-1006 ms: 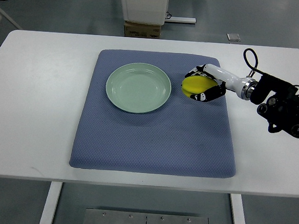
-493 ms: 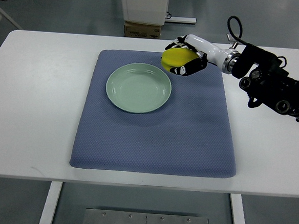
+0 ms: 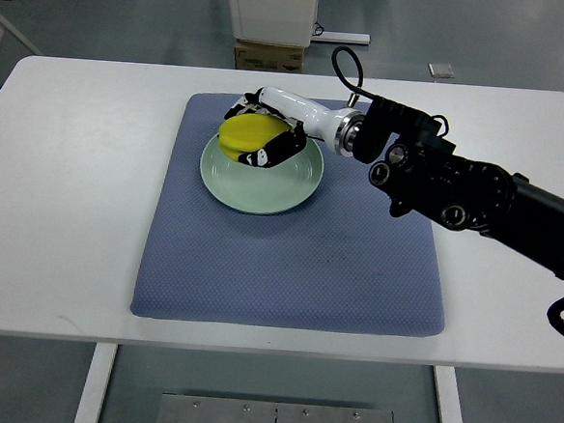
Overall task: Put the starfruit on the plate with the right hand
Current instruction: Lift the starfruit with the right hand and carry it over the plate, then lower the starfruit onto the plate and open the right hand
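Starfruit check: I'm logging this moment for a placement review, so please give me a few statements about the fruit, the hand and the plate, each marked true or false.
1. The right hand is closed around the starfruit. True.
2. The starfruit is over the plate. True: it is above the plate's far-left part.
3. The plate sits directly on the bare white table. False: it sits on the blue mat.
4. The left hand is helping to hold the fruit. False: no left arm is in view.
5. The plate already holds another fruit. False: nothing else is on it.
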You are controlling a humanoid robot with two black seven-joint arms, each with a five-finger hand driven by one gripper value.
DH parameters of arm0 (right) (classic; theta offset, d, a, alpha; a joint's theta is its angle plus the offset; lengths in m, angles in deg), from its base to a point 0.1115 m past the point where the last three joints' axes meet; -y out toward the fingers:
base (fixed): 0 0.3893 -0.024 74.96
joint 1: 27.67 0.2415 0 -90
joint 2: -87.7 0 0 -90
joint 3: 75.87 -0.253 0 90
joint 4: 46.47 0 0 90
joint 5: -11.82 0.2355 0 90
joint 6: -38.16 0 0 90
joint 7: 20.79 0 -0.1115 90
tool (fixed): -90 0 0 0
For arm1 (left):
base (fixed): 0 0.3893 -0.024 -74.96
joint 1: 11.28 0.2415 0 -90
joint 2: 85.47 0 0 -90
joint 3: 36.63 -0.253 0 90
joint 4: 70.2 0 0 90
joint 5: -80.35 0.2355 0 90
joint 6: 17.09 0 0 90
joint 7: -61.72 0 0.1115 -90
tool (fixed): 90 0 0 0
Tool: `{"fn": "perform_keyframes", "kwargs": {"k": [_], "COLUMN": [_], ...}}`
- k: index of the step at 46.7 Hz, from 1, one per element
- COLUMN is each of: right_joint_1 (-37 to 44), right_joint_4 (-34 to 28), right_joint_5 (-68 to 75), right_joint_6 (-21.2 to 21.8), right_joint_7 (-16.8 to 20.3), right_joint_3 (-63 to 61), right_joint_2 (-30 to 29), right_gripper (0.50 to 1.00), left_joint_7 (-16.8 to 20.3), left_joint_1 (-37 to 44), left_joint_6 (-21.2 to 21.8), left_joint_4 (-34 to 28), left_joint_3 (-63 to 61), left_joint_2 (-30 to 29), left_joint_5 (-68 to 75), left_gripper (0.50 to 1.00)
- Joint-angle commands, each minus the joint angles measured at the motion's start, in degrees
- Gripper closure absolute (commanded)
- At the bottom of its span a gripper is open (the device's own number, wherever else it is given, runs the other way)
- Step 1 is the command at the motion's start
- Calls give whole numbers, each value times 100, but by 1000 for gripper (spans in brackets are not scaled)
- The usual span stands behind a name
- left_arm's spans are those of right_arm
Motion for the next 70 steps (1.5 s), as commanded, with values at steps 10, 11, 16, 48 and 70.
{"fn": "perform_keyframes", "kwargs": {"k": [10,11,16,48,70], "right_joint_1": [56,56,29,-41,-85], "right_joint_4": [9,18,79,-9,0], "right_joint_5": [0,-9,-9,-9,228], "right_joint_6": [-18,-18,-36,-27,-53], "right_joint_7": [74,82,162,170,302], "right_joint_3": [228,254,368,826,826], "right_joint_2": [-16,-16,-16,-16,-16], "right_gripper": [1000,1000,1000,1000,500], "left_joint_7": [1,1,1,1,1], "left_joint_1": [1,1,1,1,1], "left_joint_6": [0,0,0,0,0], "left_joint_4": [0,0,0,0,0], "left_joint_3": [0,0,0,0,0], "left_joint_2": [0,0,0,0,0], "left_joint_5": [0,0,0,0,0], "left_gripper": [500,500,500,500,500]}}
